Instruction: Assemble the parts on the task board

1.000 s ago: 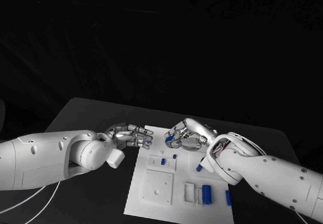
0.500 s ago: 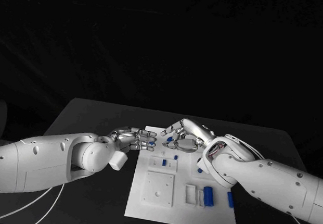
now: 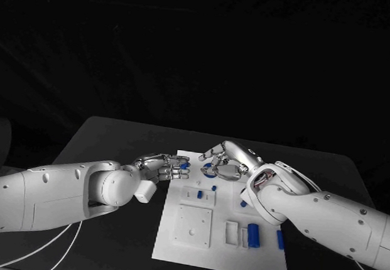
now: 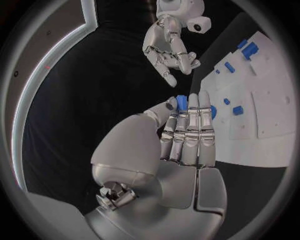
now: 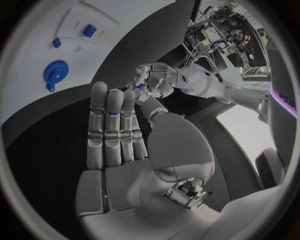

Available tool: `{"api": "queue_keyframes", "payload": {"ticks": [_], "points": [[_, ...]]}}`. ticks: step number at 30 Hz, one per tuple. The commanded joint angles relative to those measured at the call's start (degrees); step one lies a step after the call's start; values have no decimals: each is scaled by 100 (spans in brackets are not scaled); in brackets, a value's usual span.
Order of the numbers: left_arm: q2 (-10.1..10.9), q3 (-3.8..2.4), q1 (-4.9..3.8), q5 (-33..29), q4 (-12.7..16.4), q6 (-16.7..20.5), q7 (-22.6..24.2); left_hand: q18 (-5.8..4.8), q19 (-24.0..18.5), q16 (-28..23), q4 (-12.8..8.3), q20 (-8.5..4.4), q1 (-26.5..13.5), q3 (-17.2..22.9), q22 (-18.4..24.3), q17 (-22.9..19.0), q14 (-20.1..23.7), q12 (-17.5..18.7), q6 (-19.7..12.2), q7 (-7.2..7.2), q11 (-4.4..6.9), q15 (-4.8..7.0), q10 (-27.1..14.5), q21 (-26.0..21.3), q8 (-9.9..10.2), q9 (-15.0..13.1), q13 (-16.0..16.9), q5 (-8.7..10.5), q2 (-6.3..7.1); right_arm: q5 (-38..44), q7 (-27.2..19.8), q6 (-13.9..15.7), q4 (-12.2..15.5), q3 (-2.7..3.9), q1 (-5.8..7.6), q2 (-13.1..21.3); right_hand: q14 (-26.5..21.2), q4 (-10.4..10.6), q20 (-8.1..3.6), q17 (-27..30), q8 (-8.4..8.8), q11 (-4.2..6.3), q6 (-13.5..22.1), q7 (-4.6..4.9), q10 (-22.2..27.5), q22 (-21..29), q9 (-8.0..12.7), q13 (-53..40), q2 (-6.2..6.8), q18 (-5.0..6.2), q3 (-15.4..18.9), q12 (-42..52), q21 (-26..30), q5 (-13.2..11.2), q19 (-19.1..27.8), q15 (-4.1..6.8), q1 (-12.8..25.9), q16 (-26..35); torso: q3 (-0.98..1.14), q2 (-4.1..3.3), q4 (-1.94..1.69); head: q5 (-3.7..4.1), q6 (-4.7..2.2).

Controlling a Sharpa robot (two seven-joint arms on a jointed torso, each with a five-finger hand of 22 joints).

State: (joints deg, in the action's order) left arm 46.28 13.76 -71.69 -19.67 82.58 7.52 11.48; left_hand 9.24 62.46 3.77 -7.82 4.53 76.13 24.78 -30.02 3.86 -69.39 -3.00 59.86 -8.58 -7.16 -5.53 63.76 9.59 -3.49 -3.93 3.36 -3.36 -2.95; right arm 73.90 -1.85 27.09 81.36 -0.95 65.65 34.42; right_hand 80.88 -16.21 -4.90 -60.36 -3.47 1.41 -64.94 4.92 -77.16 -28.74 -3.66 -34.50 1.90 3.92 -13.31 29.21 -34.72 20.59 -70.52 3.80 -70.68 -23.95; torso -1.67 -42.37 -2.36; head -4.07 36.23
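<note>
Task board point(image 3: 190, 248) mid black table point(image 3: 113, 138)

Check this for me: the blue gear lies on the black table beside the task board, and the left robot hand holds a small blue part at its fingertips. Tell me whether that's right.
Not quite. The blue gear lies on the white task board itself, not beside it; the right wrist view shows this. The rest holds: the left robot hand holds a small blue part at its fingertips.

The white task board point(image 3: 190, 251) lies flat mid-table; small blue parts point(image 3: 252, 234) lie on its right side.
</note>
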Motion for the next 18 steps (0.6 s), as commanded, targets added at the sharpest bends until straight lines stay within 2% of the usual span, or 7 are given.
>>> {"api": "queue_keyframes", "payload": {"ticks": [1, 4, 6, 18], "points": [[-7, -3, 17, -259, 19, 111, 129, -55, 33, -28, 33, 33, -131, -21, 172, -2, 42, -31, -41, 22, 7, 4, -34, -42, -17, -6, -4, 5, 32, 90, 113, 73, 0, 1, -4, -6, 10, 3, -3, 0, -8, 2, -18, 25, -55, -18, -4, -15, 21, 69, -29, 40, -25, -10, 5, 10, 64, -42, 3, -14, 3, -19, -3], [-9, -3, 28, -272, 19, 120, 136, -55, 87, -28, 16, 39, -170, -32, 366, -1, 43, -30, -47, 19, 6, 2, -36, -62, -18, -6, -4, 8, 45, 87, 119, 85, 0, 1, -4, -5, 11, 4, -3, -1, -8, 3, -18, 25, -56, -23, -4, -18, 21, 69, -29, 43, -25, -10, 3, 11, 66, -46, 7, -18, 3, -29, -3], [-9, -3, 32, -277, 20, 122, 144, -66, 148, -26, -27, 33, -201, -61, 662, -1, 46, -31, -46, 20, 5, 5, -38, -38, -19, -6, -4, 8, 54, 83, 123, 90, 0, 1, -4, -4, 11, 4, -3, -1, -8, 3, -18, 25, -56, -23, -4, -18, 21, 69, -29, 43, -25, -10, 3, 11, 66, -46, 10, -21, 2, -31, -10], [-3, -3, 40, -284, 40, 92, 174, -82, 102, -28, -39, 82, -284, -162, 1320, -4, 161, -31, -71, 44, 9, -11, -82, 33, -16, -4, -3, 18, 101, 84, 191, 94, -4, 1, -4, -23, 24, 7, -19, -74, -8, 17, -34, 12, -49, -174, -5, -179, 14, 65, -8, 192, -27, -24, -53, 27, 105, -208, 20, -33, 8, -37, -35]]}}
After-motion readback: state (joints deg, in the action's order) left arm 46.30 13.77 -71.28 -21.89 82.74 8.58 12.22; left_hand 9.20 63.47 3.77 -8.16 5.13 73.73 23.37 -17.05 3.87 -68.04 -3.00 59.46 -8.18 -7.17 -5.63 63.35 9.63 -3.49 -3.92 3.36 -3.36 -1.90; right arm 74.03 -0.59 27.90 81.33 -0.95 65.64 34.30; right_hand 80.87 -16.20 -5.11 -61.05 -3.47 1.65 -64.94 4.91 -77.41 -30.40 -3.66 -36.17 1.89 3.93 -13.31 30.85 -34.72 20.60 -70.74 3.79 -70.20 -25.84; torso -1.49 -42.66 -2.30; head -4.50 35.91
